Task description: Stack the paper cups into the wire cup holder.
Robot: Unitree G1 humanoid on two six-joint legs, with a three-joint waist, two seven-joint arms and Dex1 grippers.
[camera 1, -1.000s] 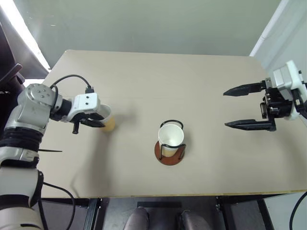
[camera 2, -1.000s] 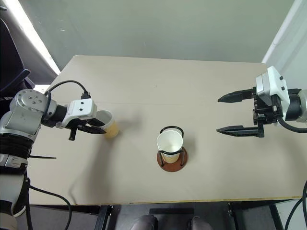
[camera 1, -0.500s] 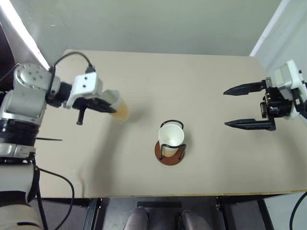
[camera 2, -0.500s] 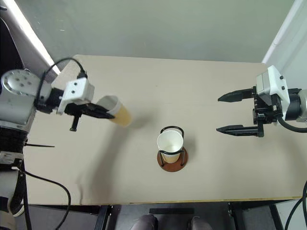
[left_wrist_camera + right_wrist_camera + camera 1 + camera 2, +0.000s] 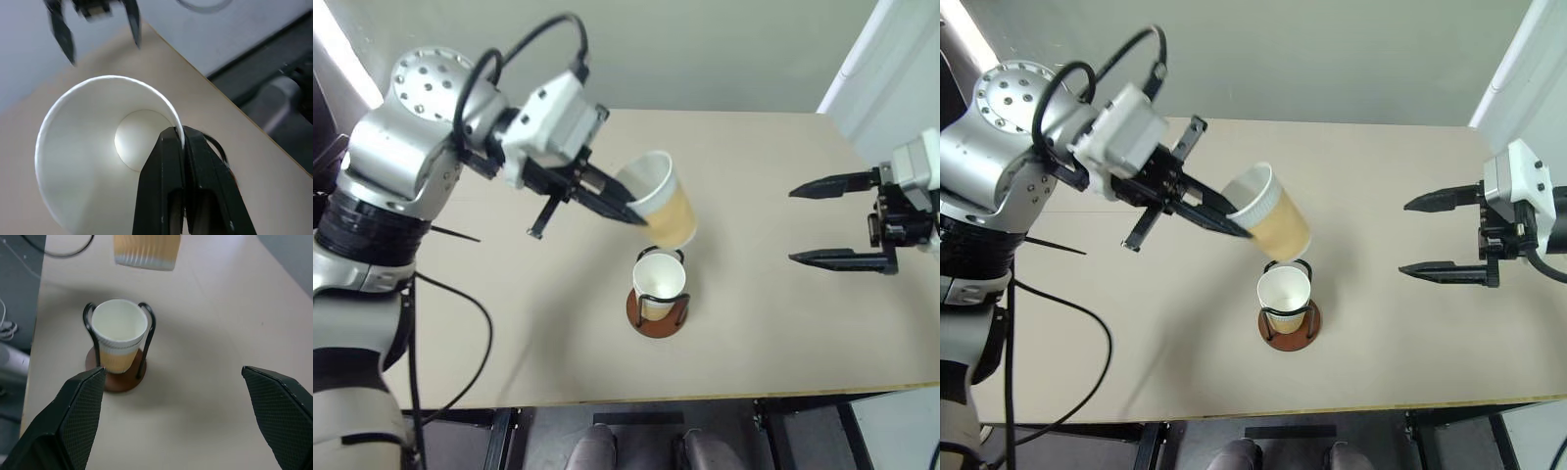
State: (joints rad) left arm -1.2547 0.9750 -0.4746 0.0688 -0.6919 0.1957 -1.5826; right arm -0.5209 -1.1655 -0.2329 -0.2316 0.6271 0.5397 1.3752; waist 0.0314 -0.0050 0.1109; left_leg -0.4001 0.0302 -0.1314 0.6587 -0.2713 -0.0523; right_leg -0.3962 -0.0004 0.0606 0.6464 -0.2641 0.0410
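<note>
Yellow-orange paper cup [image 5: 663, 203], tilted, hangs pinched at its rim by the left gripper [image 5: 631, 212], just above the wire cup holder [image 5: 658, 302] near the counter's [image 5: 509, 333] front edge, which already holds a cup [image 5: 660, 279]. A second ago it sat near the left edge. Next: level it, centre, lower. Right gripper [image 5: 840, 221] waits spread.

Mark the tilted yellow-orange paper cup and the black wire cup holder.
Tilted yellow-orange paper cup [image 5: 672, 212], left eye view, on its orange side wall.
Black wire cup holder [image 5: 113, 380], right wrist view, on its reddish-brown disc base.
</note>
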